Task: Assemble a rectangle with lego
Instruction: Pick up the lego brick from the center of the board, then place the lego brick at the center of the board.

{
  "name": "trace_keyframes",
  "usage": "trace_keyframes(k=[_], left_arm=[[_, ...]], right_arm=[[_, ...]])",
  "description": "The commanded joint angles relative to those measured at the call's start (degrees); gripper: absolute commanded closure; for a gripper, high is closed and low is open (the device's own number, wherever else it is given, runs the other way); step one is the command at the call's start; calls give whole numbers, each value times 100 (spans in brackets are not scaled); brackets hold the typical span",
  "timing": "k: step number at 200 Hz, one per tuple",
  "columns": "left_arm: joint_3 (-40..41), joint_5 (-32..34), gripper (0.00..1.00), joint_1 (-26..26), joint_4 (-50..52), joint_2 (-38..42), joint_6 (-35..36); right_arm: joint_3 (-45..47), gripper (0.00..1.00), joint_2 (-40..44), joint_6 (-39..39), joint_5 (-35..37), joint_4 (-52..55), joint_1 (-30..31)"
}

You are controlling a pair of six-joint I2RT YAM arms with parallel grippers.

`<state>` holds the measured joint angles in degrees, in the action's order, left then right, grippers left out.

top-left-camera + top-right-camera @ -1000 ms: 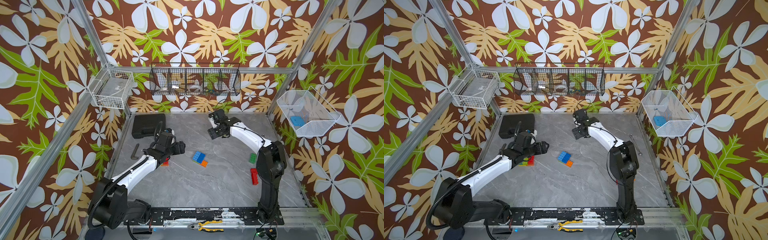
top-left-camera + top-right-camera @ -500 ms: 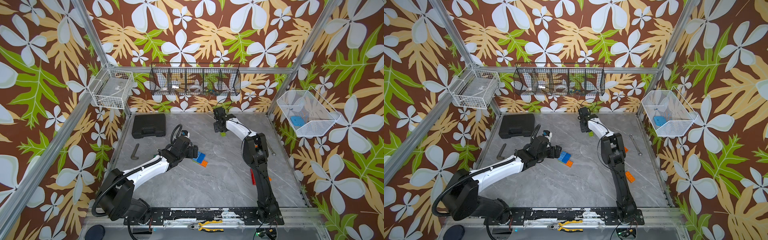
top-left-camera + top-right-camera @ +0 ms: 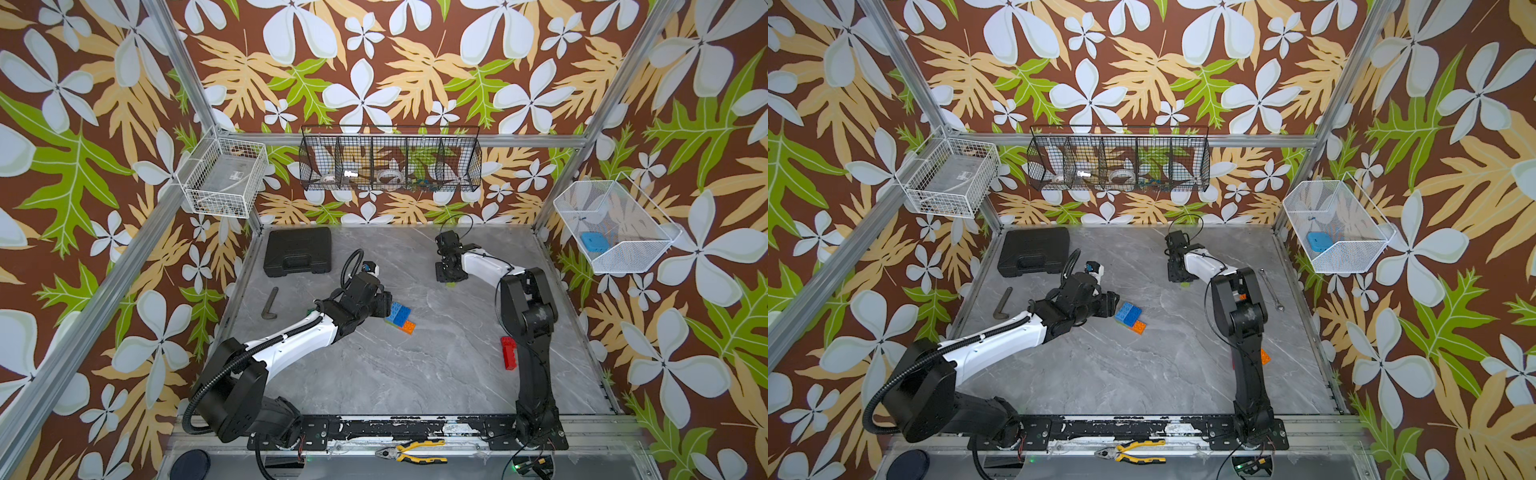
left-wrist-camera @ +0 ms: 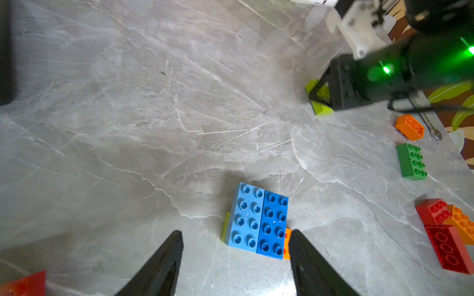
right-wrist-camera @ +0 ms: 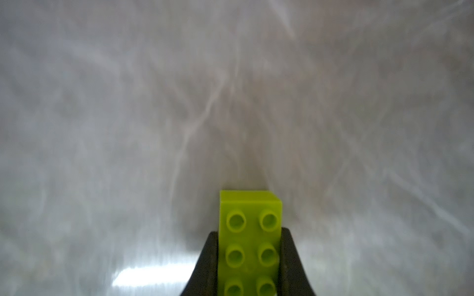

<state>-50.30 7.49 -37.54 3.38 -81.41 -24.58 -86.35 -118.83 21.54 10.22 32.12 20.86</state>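
Two blue lego bricks (image 4: pixel 259 220) sit side by side on top of a lime and an orange brick (image 3: pixel 407 327), mid-table in both top views (image 3: pixel 1128 311). My left gripper (image 4: pixel 236 237) is open, its fingertips flanking the near end of this stack without touching it; it also shows in a top view (image 3: pixel 384 300). My right gripper (image 5: pixel 250 232) is shut on a lime brick (image 5: pixel 250 225) at the back of the table, low over the surface (image 3: pixel 451 284). The left wrist view shows that lime brick (image 4: pixel 319 107) under the right gripper (image 4: pixel 351 82).
Loose lego lies at the right: an orange brick (image 4: pixel 410 127), a dark green one (image 4: pixel 411 160), red ones (image 4: pixel 448 246) and another orange (image 4: pixel 461 225). A black case (image 3: pixel 298 251) and a hex key (image 3: pixel 270 303) lie back left, a wrench (image 3: pixel 1271 289) at the right.
My left gripper swung right from the table's left side to the blue stack and narrowed somewhat. My right gripper came down at the back and closed on the lime brick.
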Motion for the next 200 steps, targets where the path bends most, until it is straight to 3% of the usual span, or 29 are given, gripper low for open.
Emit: trace_keyframes(k=[1,33,73,100,113,128,135,142,148,161,167,173,181,200], left_arm=[[3,139,32,10,-82,85,-12],[29,115,33,10,-257,117,-80],[-67,112,33,11,-285,119,-113],[-46,165,33,10,-260,236,-135],[-33,216,33,10,-211,304,-135],[23,270,33,17,-219,392,-104],[57,280,33,19,-257,434,-95],[94,271,33,27,-305,465,-91],[116,264,33,36,-340,480,-100],[160,245,33,36,-454,502,-124],[161,237,33,41,-485,511,-141],[166,228,33,45,-500,524,-160],[185,241,33,54,-521,557,-191],[319,280,33,80,-565,709,-231]], right_arm=[[1251,84,1036,862,287,-462,337],[2903,78,2311,2195,299,-822,936],[3394,73,2183,2882,-42,-1106,1364],[3545,51,2435,3144,-342,-1352,1592],[3424,40,2748,2768,-403,-1161,1604],[3182,30,3226,1997,188,-646,1600],[3162,20,3448,1672,495,-568,1603],[3243,0,3624,1512,684,-657,1590],[3366,1,3705,1422,588,-890,1519],[3444,3,3679,986,-758,-1452,1025],[3409,12,3577,832,-1444,-1608,763],[3320,28,3421,656,-1950,-1603,561],[3153,44,3167,400,-1807,-1371,489],[2945,42,2816,-357,-1218,-1007,545]])
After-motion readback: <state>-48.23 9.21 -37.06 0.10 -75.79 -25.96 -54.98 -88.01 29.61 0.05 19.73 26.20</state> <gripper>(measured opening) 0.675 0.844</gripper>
